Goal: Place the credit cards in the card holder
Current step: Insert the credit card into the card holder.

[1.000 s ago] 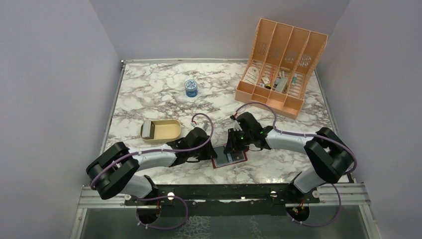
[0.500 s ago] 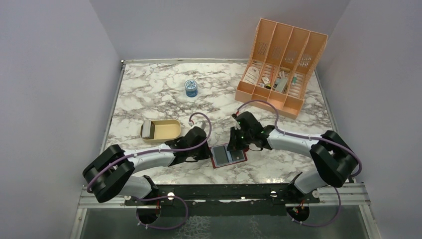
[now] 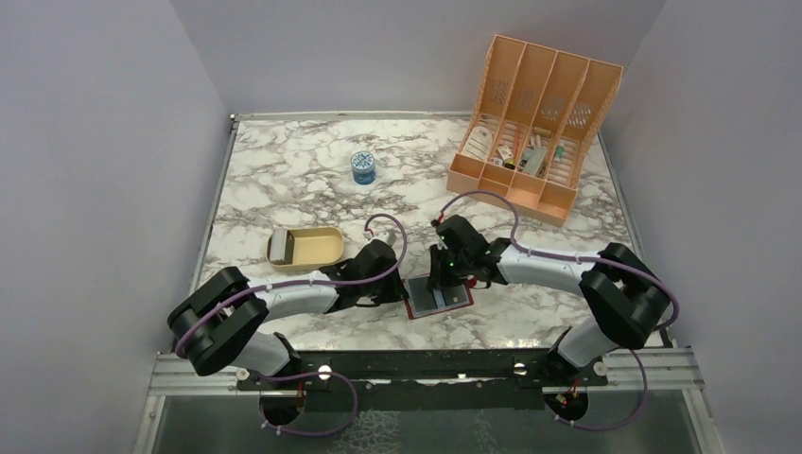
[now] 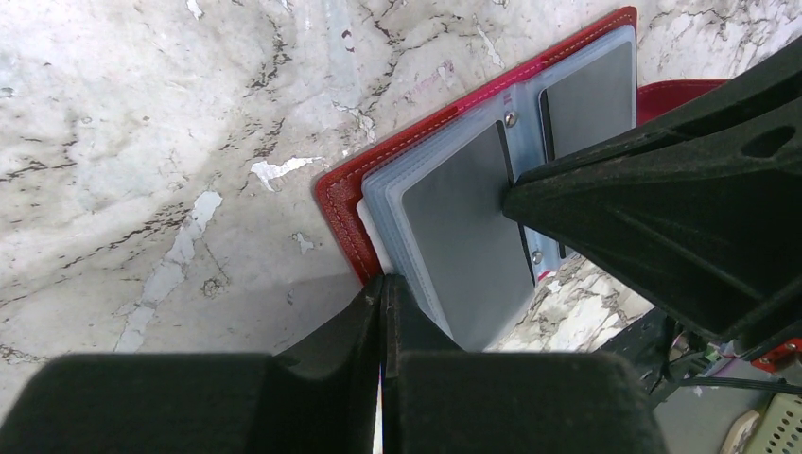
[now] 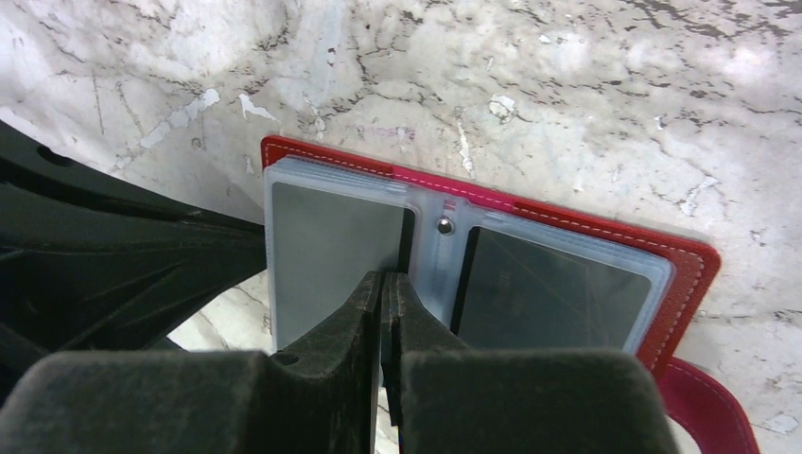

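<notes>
Both arms crowd the card holder (image 3: 441, 302): the left gripper (image 4: 383, 288) blocks its left edge and the right gripper (image 5: 382, 282) hangs over its far half, so we see open room only along its near and right edges. A tan tray (image 3: 333, 248) stands left of it, with a small jar (image 3: 363, 166) and a peach organizer (image 3: 530, 123) well beyond it.

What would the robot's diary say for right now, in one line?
card holder: lying open | left pincer: shut at its left edge | right pincer: shut near its spine | grey cards: two showing inside
</notes>
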